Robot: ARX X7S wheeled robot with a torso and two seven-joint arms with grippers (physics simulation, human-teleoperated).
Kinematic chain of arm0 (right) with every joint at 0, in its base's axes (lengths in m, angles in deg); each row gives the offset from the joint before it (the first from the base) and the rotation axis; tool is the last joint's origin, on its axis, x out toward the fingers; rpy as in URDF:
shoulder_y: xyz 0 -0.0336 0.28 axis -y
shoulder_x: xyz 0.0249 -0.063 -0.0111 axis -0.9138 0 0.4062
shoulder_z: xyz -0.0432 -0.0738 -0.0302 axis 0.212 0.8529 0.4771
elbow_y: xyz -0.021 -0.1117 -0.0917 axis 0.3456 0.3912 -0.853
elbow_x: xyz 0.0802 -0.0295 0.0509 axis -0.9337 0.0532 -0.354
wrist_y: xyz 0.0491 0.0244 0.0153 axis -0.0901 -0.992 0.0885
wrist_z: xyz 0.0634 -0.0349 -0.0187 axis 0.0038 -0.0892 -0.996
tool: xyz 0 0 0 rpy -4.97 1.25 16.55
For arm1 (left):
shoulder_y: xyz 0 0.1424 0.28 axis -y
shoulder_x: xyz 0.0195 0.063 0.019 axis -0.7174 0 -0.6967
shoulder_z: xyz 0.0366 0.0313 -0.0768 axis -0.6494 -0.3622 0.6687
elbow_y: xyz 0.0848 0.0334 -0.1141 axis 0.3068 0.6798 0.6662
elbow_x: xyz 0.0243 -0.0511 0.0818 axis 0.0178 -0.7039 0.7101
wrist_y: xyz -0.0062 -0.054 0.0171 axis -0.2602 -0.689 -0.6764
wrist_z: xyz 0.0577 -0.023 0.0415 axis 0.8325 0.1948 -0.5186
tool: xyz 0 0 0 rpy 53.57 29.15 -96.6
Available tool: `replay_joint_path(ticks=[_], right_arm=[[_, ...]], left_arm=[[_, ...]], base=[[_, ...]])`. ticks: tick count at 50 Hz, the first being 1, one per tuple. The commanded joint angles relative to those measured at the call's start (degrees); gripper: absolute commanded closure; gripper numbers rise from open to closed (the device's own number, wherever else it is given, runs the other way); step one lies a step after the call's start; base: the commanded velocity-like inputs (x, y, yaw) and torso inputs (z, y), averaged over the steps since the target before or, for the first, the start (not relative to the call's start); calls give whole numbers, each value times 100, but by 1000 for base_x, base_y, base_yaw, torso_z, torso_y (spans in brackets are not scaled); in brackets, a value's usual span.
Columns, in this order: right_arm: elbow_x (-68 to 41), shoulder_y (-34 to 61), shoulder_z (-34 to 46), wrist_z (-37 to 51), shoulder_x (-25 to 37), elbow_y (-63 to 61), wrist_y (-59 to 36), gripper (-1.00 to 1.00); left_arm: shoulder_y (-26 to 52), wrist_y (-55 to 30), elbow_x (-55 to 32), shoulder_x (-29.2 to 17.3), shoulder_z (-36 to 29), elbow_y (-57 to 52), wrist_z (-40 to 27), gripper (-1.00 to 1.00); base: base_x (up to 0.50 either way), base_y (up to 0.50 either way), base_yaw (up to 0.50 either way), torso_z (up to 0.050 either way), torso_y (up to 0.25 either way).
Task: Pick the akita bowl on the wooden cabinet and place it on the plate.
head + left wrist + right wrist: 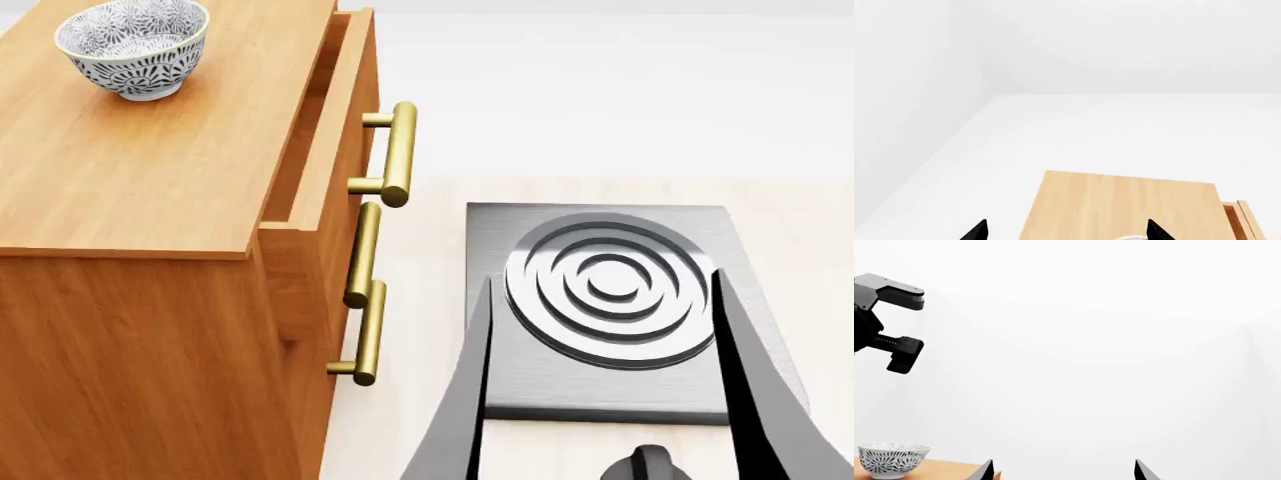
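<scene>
The akita bowl, white with a dark leaf pattern, stands upright near the back left of the wooden cabinet's top. In the right wrist view the bowl sits on the cabinet top. My left gripper is open above the cabinet top, and a sliver of the bowl's rim shows beside one fingertip. My right gripper is open and holds nothing. The left gripper's dark body hangs above the bowl. The plate is out of view.
The cabinet's top drawer stands pulled out a little, and brass bar handles stick out from its front. A grey metal slab with raised concentric rings lies on the pale floor to the cabinet's right. Grey arm links frame it.
</scene>
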Motion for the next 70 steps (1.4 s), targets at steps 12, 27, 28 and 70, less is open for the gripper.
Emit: replay_joint_path(ticks=[12,27,28,70], right_arm=[[8,-84,-90,-56,-47,8,-72,-100],[21,-135,-139,-103,-96,4,-119,-100],[24,-140,-144,-105,-94,1,-115,-100],[34,-287,-294,-206,-152,62,-150,-100]], left_arm=[[-10,-642,647,-102,2227,28,71,-100],[60,-522,789,-120,2286,28,28,-100],[57,-532,801,-117,2255,28,30,-100],[-581,-922,975,11,512,28,1063,-100]], base=[[0,0,0,0,0],[0,0,0,0,-146],[0,0,0,0,-250],[0,0,0,0,-43]])
